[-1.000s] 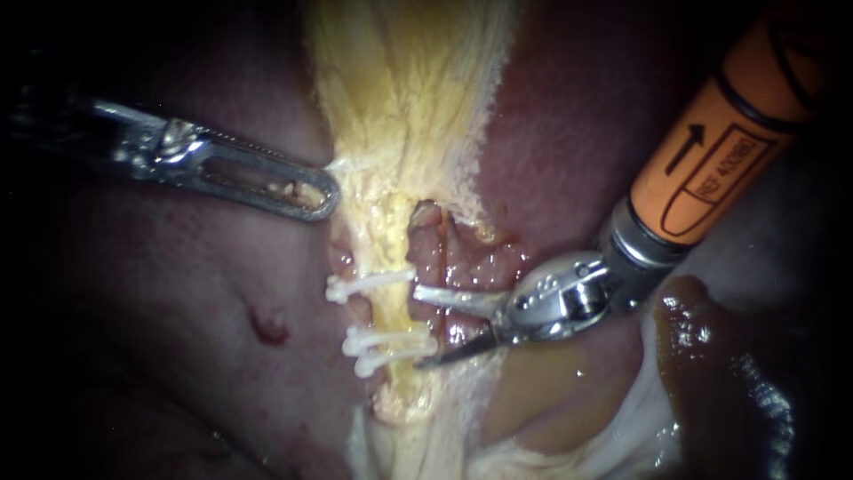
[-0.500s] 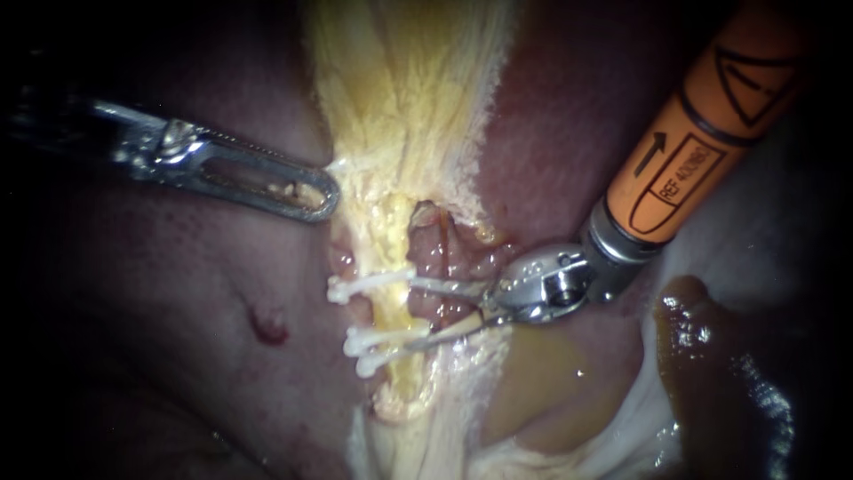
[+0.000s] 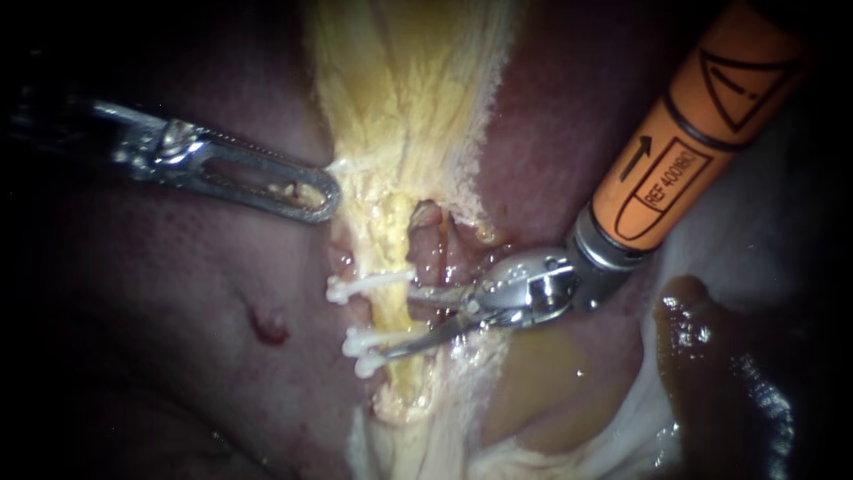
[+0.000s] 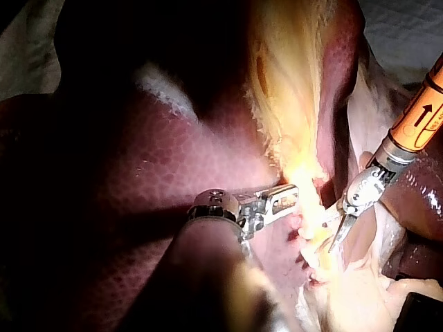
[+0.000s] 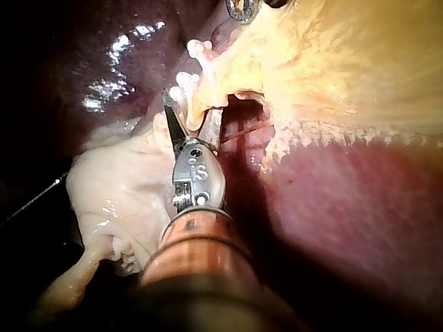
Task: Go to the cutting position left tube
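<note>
L instrument [image 3: 222,169] comes in from the left. Its pincer is closed on the edge of the yellow fatty tissue [image 3: 400,98], w/ a strand pulled taut toward the tip and bits of tissue showing thru the slot in the blade. Left wrist view shows the same: L instrument [image 4: 280,198] clamps the yellow sheet's edge.

R instrument [image 3: 397,322] has an orange shaft and comes in from upper right. Its pincer is two thin curved blades, spread apart and holding nothing. Left tube [image 3: 388,238] is the pale yellow strand running down the middle of the endoscope view, over the liver [image 3: 178,293]. It carries three white clips: upper clip [image 3: 366,286] alone, lower clips [image 3: 378,351] as a close pair. The blades straddle the tube in the stretch btwn upper clip and lower pair. One blade lies just under the upper clip, and the other's tip is right at the lower pair.

Right wrist view: R instrument [image 5: 190,104] is open in a narrow V w/ the tube in the gap and clips [image 5: 196,50] just ahead of the tips.
</note>
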Motion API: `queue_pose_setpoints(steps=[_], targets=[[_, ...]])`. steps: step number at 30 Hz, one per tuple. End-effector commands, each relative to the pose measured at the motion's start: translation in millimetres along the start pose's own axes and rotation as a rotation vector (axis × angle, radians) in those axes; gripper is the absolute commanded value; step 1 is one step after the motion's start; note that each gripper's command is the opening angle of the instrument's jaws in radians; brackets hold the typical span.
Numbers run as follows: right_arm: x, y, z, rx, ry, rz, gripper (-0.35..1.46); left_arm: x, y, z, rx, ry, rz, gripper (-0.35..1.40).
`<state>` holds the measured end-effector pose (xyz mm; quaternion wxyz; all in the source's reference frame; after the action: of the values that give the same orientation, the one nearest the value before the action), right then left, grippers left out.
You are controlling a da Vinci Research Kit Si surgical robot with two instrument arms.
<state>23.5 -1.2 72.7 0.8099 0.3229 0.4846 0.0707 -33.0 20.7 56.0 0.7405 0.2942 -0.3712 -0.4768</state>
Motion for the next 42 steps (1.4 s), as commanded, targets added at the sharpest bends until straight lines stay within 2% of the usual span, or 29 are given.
queue_pose_setpoints(steps=[1,8,16,24,35,42], targets=[[0.1,0.0,0.3,0.012,-0.001,-0.002,1.44,0.0,0.1,0.1,0.0,0.0,0.0,-0.35],[0.9,0.4,1.6,0.04,0.029,0.005,1.44,0.0,0.0,0.3,-0.002,-0.001,0.0,-0.35],[1.6,1.0,3.4,0.081,0.082,0.019,1.42,0.0,-0.1,0.7,-0.004,-0.002,-0.001,-0.35],[2.1,1.6,4.5,0.063,0.105,0.014,1.42,0.0,-0.1,0.7,-0.003,-0.002,-0.001,-0.35],[2.9,0.9,4.8,0.074,0.149,0.014,1.42,-0.2,0.2,0.6,-0.002,-0.001,-0.001,-0.35],[3.8,-0.6,4.8,0.116,0.167,0.007,1.42,-0.2,0.3,0.6,-0.001,-0.001,-0.001,-0.35]])
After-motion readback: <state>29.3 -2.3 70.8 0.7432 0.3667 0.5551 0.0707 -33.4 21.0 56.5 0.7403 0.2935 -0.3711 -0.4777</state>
